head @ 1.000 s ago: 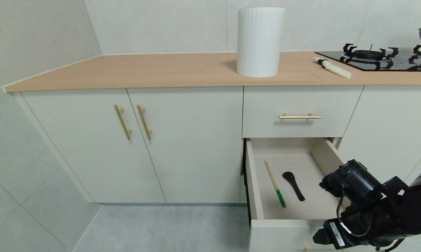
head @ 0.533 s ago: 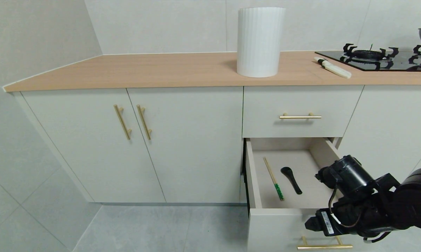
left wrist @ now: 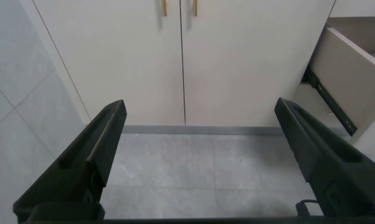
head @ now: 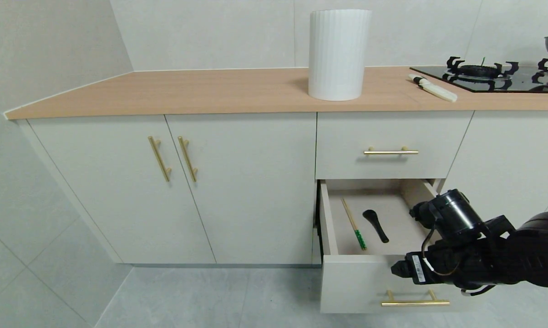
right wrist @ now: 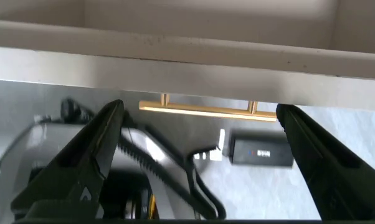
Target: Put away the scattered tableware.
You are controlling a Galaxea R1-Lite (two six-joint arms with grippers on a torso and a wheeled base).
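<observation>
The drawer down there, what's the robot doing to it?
The robot's right gripper, fingers open, is at the front of the lower drawer and has been pushing it shut; it is still partly open. A pair of chopsticks and a black spoon lie inside. The left gripper hangs open, off by the cupboard doors, holding nothing.

A home kitchen: gas hob [head: 492,75], wooden countertop [head: 187,93], pale cabinets [head: 237,191] with brass handles [head: 159,158].
</observation>
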